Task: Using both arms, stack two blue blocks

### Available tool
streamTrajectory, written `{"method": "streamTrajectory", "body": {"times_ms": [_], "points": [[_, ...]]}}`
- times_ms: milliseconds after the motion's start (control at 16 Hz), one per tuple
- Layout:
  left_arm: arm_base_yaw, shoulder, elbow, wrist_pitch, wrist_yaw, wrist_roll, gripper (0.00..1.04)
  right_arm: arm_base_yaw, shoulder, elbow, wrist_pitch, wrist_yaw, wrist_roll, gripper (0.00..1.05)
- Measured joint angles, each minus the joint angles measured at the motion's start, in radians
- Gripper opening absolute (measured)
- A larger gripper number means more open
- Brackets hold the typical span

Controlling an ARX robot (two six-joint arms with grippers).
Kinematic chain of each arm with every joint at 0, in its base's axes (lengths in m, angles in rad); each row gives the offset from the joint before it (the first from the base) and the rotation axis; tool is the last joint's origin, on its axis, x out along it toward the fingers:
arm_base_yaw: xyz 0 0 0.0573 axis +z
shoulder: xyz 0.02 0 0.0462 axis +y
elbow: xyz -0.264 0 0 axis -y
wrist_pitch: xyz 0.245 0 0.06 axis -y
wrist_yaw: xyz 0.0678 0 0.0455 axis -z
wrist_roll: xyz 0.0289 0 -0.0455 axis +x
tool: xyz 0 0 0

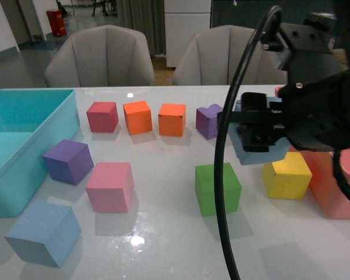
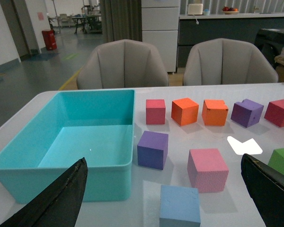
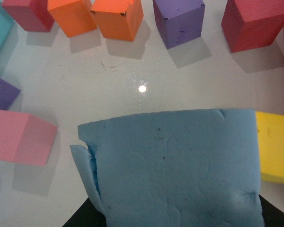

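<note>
Gripping raised blue block (image 3: 180, 165) in right fingers (image 1: 258, 139) | left fingers (image 2: 61, 198) released | other blue block (image 1: 44, 233) free at near edge of table (image 1: 163, 245)

1. The held blue block (image 3: 180, 170) is matt foam, its face creased, dimpled and torn along one edge.
2. The other blue block (image 1: 44, 233), at seven o'clock on the table, looks matt and faintly grainy.
3. The table (image 1: 163, 251) is smooth, glossy white.
4. The teal bin (image 1: 61, 125), at nine o'clock, is smooth plastic with a soft sheen.
5. The right gripper (image 1: 258, 131) is matt black; its cable (image 1: 221, 192) is smooth and slightly shiny.
</note>
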Motion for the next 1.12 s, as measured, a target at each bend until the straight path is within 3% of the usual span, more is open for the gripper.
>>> {"method": "streamTrajectory", "body": {"times_ms": [500, 1125], "points": [[0.0, 0.0, 0.0, 0.0, 0.0, 0.0, 0.98, 0.104, 0.534, 0.696, -0.279, -0.002, 0.001, 0.44], [0.0, 0.0, 0.0, 0.0, 0.0, 0.0, 0.98, 0.138, 0.849, 1.149, -0.554, -0.004, 0.171, 0.44]]}}
